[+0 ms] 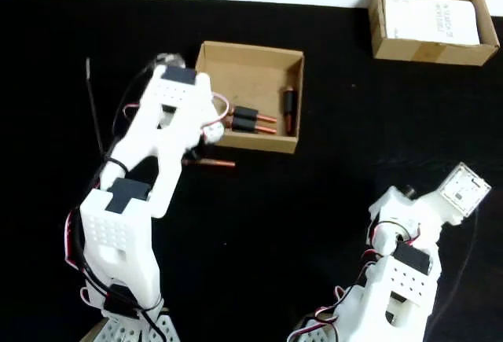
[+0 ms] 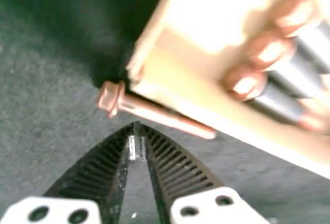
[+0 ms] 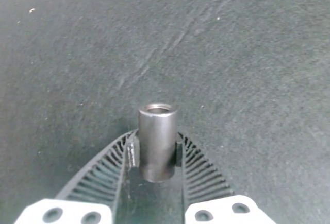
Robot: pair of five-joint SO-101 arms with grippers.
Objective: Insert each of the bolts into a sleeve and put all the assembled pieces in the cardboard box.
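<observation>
The left hand (image 2: pixel 135 134) is closed, its fingertips pressed together with nothing between them, low over the black counter (image 2: pixel 46 95). Just beyond the fingertips lies a copper bolt (image 2: pixel 154 113), flat on the counter and crosswise to the hand. Its shank rests along the outside of the cardboard box (image 2: pixel 206 105). Past that wall, inside the box, lie assembled pieces (image 2: pixel 278 80), dark sleeves with copper bolt heads at their ends.

From the high view, the bolt (image 1: pixel 211 163) sits beside the box's near wall (image 1: pixel 251 141), next to the left arm. Two assembled pieces (image 1: pixel 251 119) lie side by side inside, and a third (image 1: pixel 289 112) lies apart from them.

The right hand (image 3: pixel 156 144) grips a dark metal sleeve (image 3: pixel 157 131) between its fingers. The sleeve stands upright, with its open bore pointing away from the hand, and bare counter lies beyond it.

Well away from both hands, at the counter's far corner, is a second box (image 1: pixel 428 49) holding white paper.
</observation>
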